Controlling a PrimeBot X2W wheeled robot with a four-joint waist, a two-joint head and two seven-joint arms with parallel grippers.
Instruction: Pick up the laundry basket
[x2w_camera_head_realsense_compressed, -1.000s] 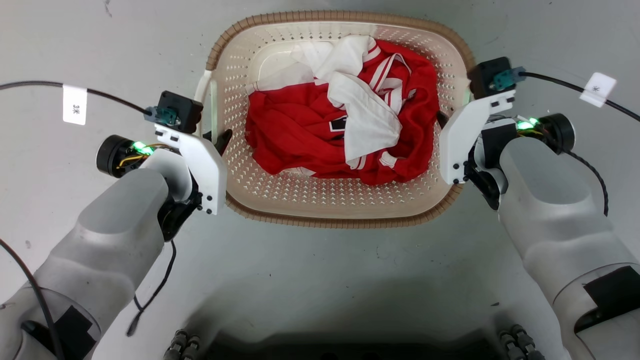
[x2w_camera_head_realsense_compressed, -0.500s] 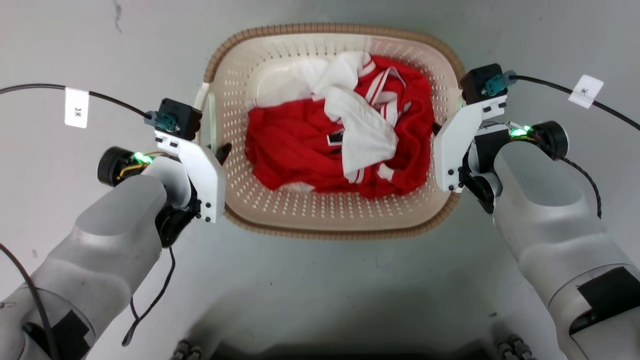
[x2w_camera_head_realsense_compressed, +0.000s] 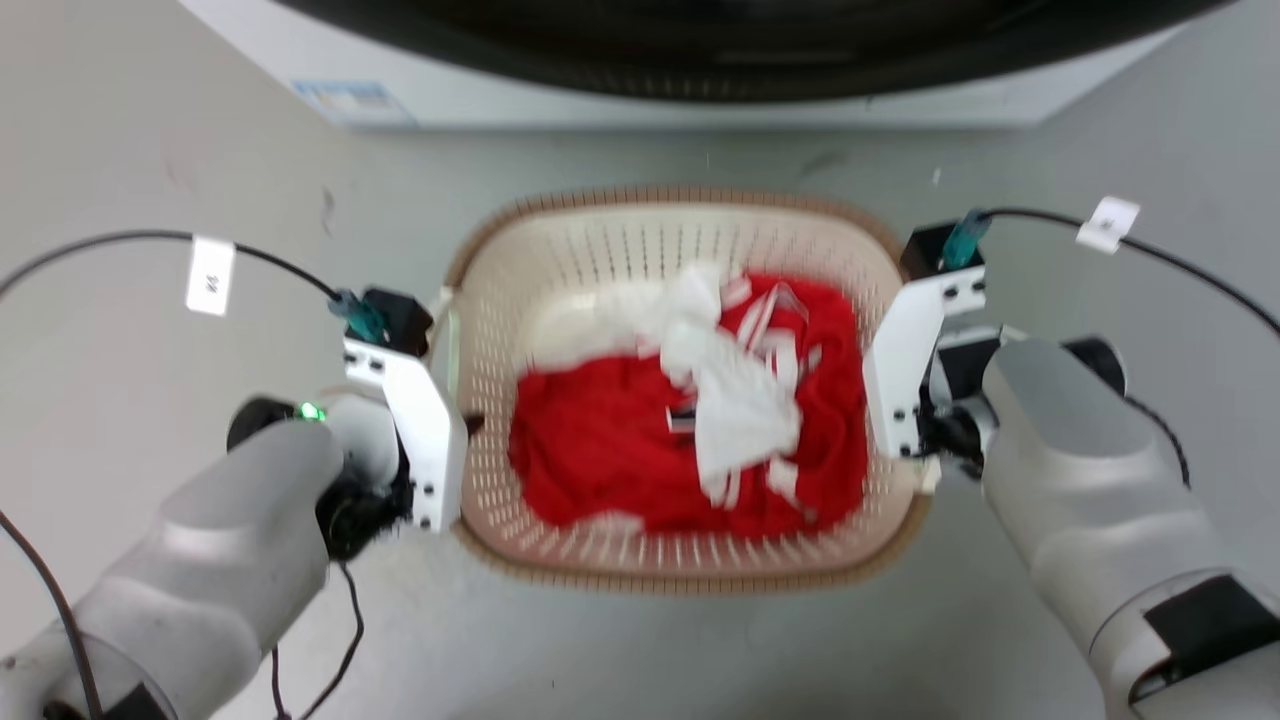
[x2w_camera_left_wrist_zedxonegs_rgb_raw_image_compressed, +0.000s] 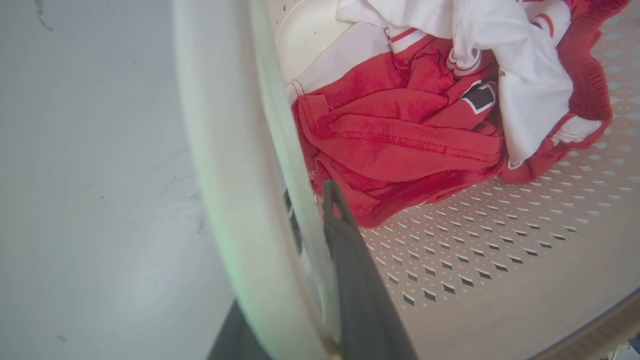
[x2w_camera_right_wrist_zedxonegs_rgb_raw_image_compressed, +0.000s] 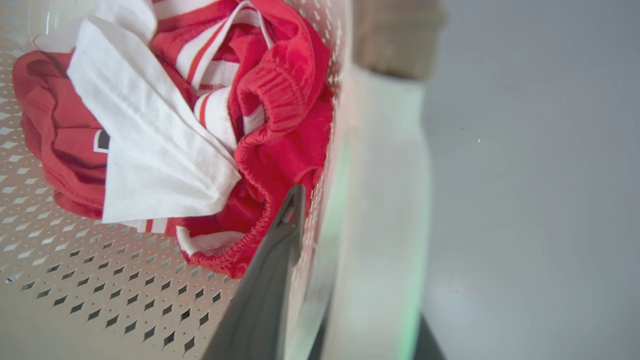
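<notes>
Operator, findings for your record:

1. The laundry basket (x2w_camera_head_realsense_compressed: 690, 196) is seen against the grey floor (x2w_camera_head_realsense_compressed: 150, 150) at the centre of the head view, between your two arms. The front of a washing machine (x2w_camera_head_realsense_compressed: 700, 95) is at 12 o'clock from it. This view is blurred, so you cannot tell whether the basket's base touches the floor.

2. Contents: a red garment (x2w_camera_head_realsense_compressed: 600, 450) is bunched on the basket's bottom, and a white garment (x2w_camera_head_realsense_compressed: 740, 420) lies over the middle of it.

3. Your left gripper (x2w_camera_left_wrist_zedxonegs_rgb_raw_image_compressed: 312, 215) is at the basket's 9 o'clock side. One dark finger is inside the perforated wall, its tip short of the red cloth. The other is outside, mostly hidden behind the white left handle (x2w_camera_left_wrist_zedxonegs_rgb_raw_image_compressed: 225, 150). The jaws are drawn narrow, gripping that side of the basket.

4. Your right gripper (x2w_camera_right_wrist_zedxonegs_rgb_raw_image_compressed: 345, 215) is at the 3 o'clock side, in the mirrored arrangement. One finger is inside against the wall beside the red cloth, and the other is outside the white right handle (x2w_camera_right_wrist_zedxonegs_rgb_raw_image_compressed: 385, 225). The jaws are narrowed onto that side
</notes>
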